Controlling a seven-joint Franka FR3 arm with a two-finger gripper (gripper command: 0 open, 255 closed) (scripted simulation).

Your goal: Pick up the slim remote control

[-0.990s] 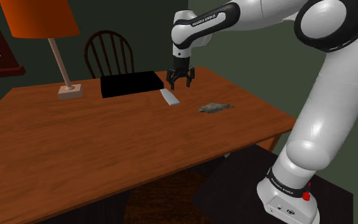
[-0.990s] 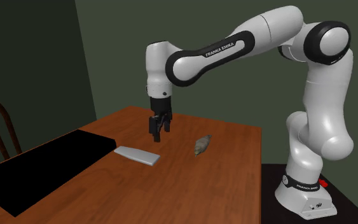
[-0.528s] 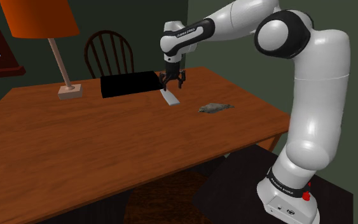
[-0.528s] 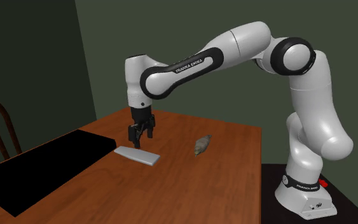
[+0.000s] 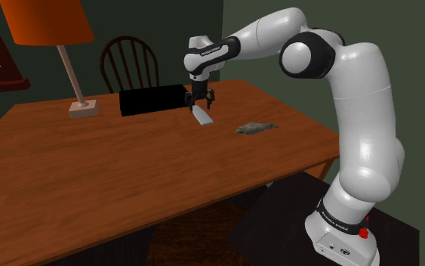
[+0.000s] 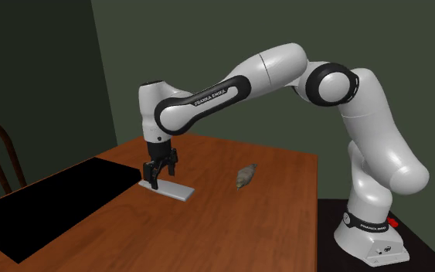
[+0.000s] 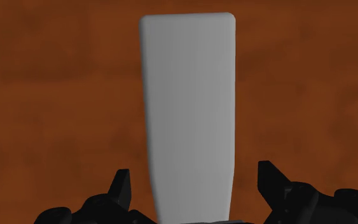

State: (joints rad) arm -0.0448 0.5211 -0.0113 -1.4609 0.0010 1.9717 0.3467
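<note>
Wrist view first, Mara: how does the gripper (image 7: 193, 173) stand?

Open, Jon. Its 2 black fingers (image 7: 123, 188) sit either side of 1 end of the slim remote control (image 7: 189, 95), with a strip of wood showing between each finger and the pale grey body. Nothing is clasped.

And where is the remote on the table (image 5: 127, 174)?

Flat on the wood, toward the far edge in the shoulder view, with 1 end just beside a corner of the flat black slab (image 5: 154, 99). The gripper sits low over that end. A grey lumpy thing (image 5: 254, 128) lies well apart, toward the edge by the stand.

So what worries you?

3 things, all guesses. First, the fingers straddle the end, not the middle. If they close here, the long free part may droop or swing and slide out on the lift. Second, the remote is thin and lies flat. Too high and the pads catch only its top edge and skid off; too low and the tips strike the wood. Third, the gaps beside the body look narrow, so a small sideways drift could set a finger on top and push the remote instead of gripping it.

And the slab?

Close enough that a nudged remote could jam against it, or a finger could clip its corner.
</note>
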